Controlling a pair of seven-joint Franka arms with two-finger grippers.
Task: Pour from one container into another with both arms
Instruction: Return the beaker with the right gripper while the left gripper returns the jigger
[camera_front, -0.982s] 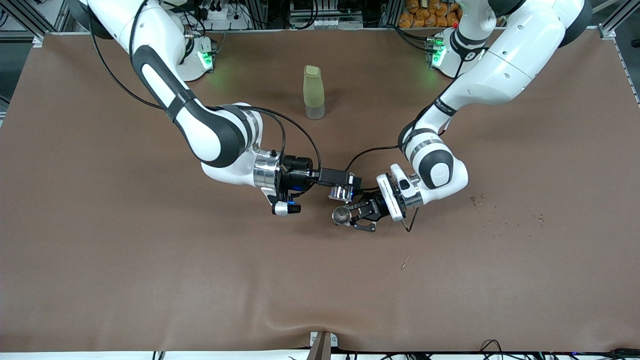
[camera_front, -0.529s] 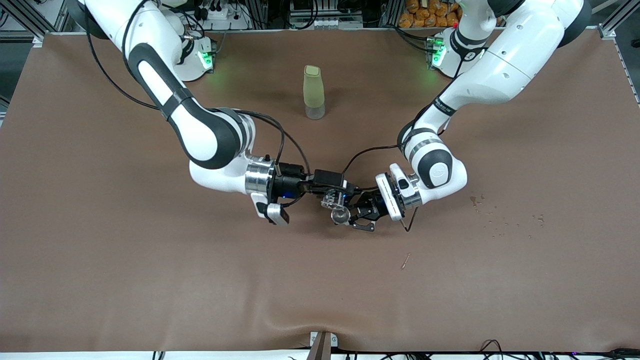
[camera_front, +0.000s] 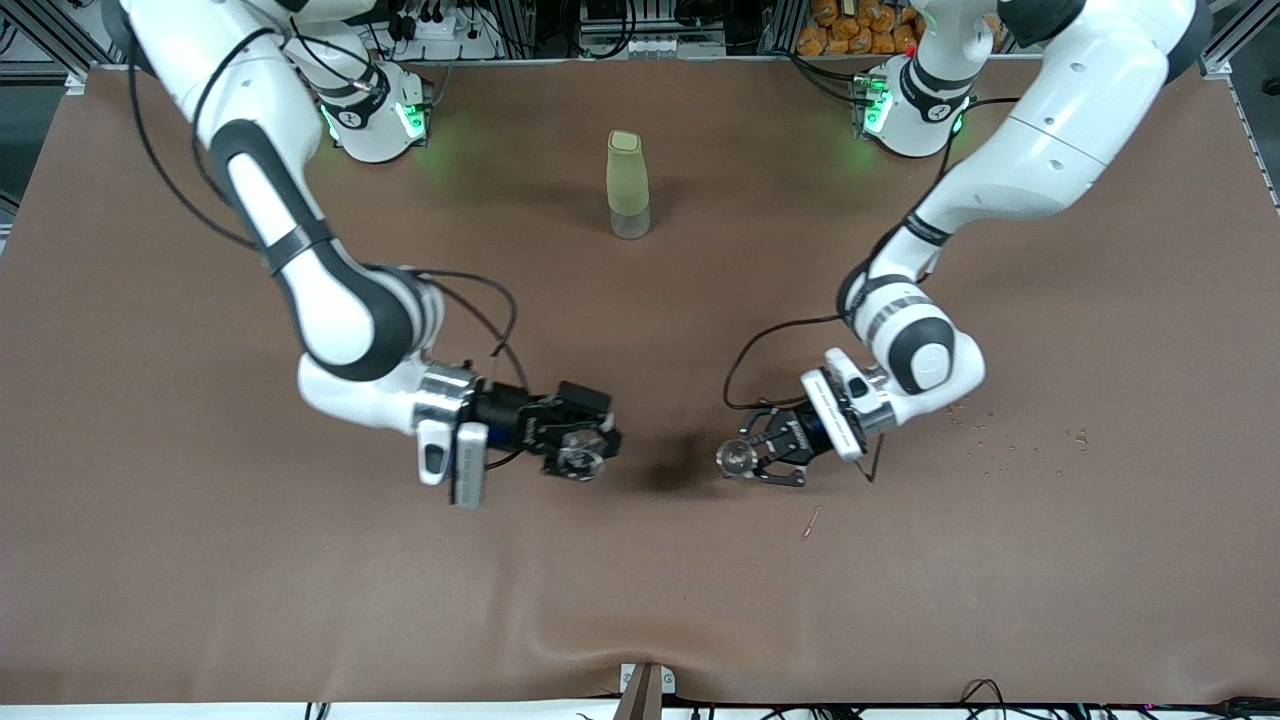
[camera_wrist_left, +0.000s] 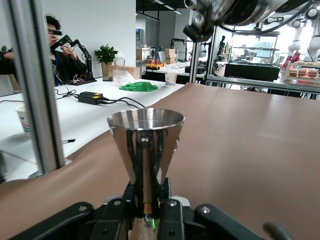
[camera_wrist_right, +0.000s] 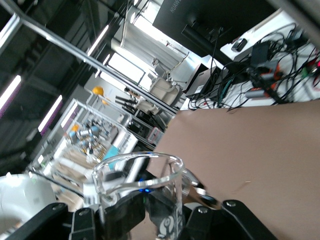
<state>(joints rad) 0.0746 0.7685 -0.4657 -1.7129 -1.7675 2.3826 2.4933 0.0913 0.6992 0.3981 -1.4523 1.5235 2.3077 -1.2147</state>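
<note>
Steel jigger (camera_front: 737, 458) clamped in left fingers (camera_front: 762, 470); glass beaker (camera_front: 581, 455) gripped in right fingers (camera_front: 592, 432), both arms raised.

Between the 2 raised loads there is an open gap over the brown tabletop (camera_front: 640, 580), with only a dark shadow on the cloth beneath it. The right end effector (camera_front: 590, 450) holds a clear glass beaker (camera_front: 580, 458) on one side of that gap; the left end effector (camera_front: 752, 458) holds a steel jigger (camera_front: 737, 458) on the other, mouth upright. A pale green bottle (camera_front: 628, 185) stands alone near the robots' bases, well apart from both. Crumbs (camera_front: 985, 430) speckle the cloth toward the left arm's end, and a small twig (camera_front: 811, 521) lies nearer the camera.
</note>
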